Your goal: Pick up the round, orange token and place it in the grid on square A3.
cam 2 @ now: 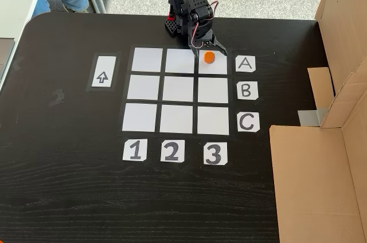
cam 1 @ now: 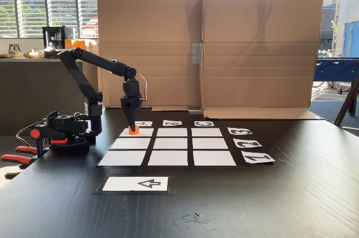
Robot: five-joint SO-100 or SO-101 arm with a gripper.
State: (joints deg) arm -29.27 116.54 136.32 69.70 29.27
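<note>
Dark desk (cam 2: 69, 197) carries the grid (cam 2: 179, 90). Gripper (cam 2: 209, 50) jaws stand apart around the orange token (cam 2: 209, 57) on square A3 (cam 2: 213, 69); placing appears complete, next retract upward.

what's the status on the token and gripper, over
Gripper low over the grid, fingers straddling the token; grip not confirmed. Token sits on square A3, row A, column 3. Nothing in the way.
</note>
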